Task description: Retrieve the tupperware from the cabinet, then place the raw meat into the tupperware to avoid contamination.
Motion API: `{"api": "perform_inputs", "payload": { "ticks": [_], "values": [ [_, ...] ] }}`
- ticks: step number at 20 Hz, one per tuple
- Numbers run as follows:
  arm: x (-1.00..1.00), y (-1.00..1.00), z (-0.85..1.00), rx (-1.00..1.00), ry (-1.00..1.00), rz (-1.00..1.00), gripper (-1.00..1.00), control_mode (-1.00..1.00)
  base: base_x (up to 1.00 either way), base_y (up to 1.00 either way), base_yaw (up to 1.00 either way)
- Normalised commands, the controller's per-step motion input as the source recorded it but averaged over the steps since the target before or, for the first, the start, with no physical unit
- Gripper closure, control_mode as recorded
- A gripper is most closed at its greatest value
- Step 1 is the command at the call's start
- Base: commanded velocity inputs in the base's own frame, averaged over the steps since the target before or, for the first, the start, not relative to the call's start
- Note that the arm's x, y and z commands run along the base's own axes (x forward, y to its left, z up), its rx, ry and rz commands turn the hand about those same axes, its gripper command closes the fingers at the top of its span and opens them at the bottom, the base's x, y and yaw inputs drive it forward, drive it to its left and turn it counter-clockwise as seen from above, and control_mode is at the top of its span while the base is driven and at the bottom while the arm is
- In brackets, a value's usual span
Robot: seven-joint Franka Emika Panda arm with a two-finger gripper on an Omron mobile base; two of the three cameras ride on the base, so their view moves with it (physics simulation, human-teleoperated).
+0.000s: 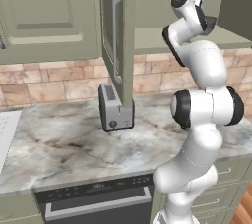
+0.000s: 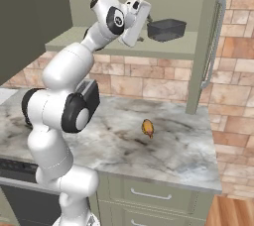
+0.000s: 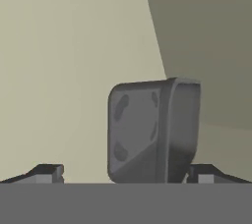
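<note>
The cabinet [image 2: 124, 46] stands open, its doors [image 1: 118, 36] swung out. On its lower shelf sits the tupperware [image 2: 166, 29], a small dark grey shallow box. My gripper [image 2: 143, 32] is raised to shelf height just left of the box, jaws open. In the hand view the tupperware [image 3: 152, 129] appears rolled on its side, close between my gripper's [image 3: 128, 174] fingertips [image 3: 49, 173] and nearer the right one; I cannot tell whether they touch it. The raw meat [image 2: 148, 128], a small orange-brown lump, lies on the marble counter [image 2: 173, 150] below.
A silver toaster [image 1: 115, 107] stands at the back of the counter [image 1: 64, 144], under the open left door. The right door [image 2: 216, 41] with its bar handle hangs out to the right of the shelf. A dark appliance front [image 1: 98, 198] sits under the counter edge.
</note>
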Motion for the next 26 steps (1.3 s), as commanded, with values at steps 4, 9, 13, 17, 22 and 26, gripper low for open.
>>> {"api": "perform_inputs", "payload": {
  "ticks": [4,9,13,17,22,26],
  "values": [
    [0.34,-0.18,0.00,0.00,-0.11,0.05,-1.00,-1.00,0.00,0.00,0.00],
    [0.23,-0.20,-0.12,0.00,-0.06,0.04,-1.00,-1.00,0.00,0.00,0.00],
    [0.12,-0.18,-0.14,0.00,0.00,0.00,-1.00,-1.00,0.00,0.00,0.00],
    [0.11,-0.11,-0.11,0.00,0.01,0.00,-1.00,-1.00,0.00,0.00,0.00],
    [0.13,-0.15,-0.16,-0.01,0.03,0.00,-1.00,-1.00,0.00,0.00,0.00],
    [0.10,-0.18,-0.26,0.00,0.07,0.00,-1.00,-1.00,0.00,0.00,0.00]
  ]
}}
